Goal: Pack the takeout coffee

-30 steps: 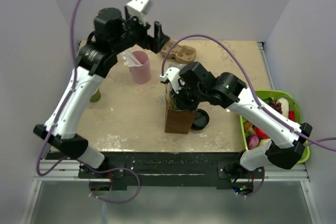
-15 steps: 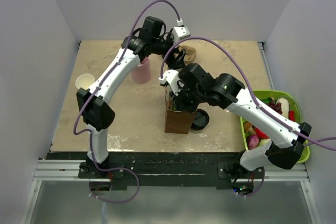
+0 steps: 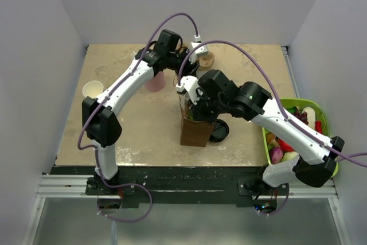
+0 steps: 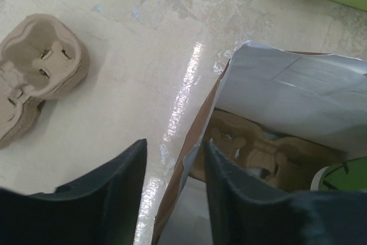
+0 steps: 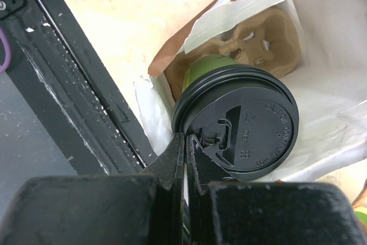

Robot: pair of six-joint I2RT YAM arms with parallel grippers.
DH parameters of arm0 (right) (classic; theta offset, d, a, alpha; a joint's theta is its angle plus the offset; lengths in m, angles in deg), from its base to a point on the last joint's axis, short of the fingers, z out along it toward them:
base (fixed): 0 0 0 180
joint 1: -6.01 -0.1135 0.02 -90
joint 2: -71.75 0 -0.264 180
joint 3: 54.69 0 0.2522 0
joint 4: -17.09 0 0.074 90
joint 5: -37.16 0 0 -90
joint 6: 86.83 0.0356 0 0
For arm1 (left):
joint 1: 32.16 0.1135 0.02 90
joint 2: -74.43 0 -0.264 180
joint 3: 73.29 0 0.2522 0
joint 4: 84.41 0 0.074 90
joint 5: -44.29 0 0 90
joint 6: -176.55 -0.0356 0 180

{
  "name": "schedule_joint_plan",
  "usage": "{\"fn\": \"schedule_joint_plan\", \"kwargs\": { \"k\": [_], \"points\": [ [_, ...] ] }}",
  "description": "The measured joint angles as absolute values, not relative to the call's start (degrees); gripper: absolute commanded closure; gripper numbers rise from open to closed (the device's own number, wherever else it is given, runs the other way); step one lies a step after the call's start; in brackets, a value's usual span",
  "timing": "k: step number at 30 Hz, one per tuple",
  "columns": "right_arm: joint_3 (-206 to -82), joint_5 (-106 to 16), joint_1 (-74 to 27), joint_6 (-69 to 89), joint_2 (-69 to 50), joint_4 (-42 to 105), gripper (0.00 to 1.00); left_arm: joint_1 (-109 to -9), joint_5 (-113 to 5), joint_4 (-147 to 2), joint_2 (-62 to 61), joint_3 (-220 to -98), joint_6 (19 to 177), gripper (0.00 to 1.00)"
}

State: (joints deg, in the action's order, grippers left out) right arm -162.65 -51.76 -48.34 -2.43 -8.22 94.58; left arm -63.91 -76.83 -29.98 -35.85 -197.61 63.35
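The takeout coffee (image 5: 241,124) shows its round black lid from above, with a greenish side beneath. It hangs in the mouth of the brown paper bag (image 3: 195,133), above a cardboard carrier (image 5: 264,41) lying inside. My right gripper (image 5: 188,142) is shut on the lid's rim and sits over the bag's opening (image 3: 194,107). My left gripper (image 4: 175,144) is at the bag's far rim (image 4: 189,164), jaws apart. One finger (image 4: 114,193) is outside the bag and the other finger (image 4: 246,199) is inside. The wall runs between them with a gap left.
A stack of cardboard carriers (image 3: 205,58) lies at the back, with a pink cup (image 3: 153,81) beside it. A white cup (image 3: 92,89) stands at the left edge. A loose black lid (image 3: 219,132) lies right of the bag. A green bin (image 3: 322,112) of items sits at the right.
My left arm has swung from the back left down to the bag's far rim, and its jaws have narrowed around the bag's edge. The right gripper has kept its hold.
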Motion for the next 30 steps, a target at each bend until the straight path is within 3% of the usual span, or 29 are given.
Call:
{"fn": "schedule_joint_plan", "kwargs": {
  "k": [6, 16, 23, 30],
  "points": [
    [-162.6, -51.8, -48.3, -2.5, -7.6, 94.4, 1.00, -63.9, -71.0, -34.5, -31.3, -192.4, 67.8, 0.88],
    [-163.7, -51.6, -48.3, -2.5, -10.9, 94.7, 1.00, -67.1, -51.5, -43.2, -12.6, -171.1, 82.2, 0.92],
    [-164.4, -51.9, -48.3, -2.6, -14.6, 95.8, 1.00, -67.5, -40.5, -41.6, -11.3, -169.8, 94.1, 0.94],
    [-164.4, -51.8, -48.3, -3.8, -15.3, 96.0, 1.00, -67.5, -35.8, -39.5, -5.6, -164.9, 102.7, 0.88]
  ]
}}
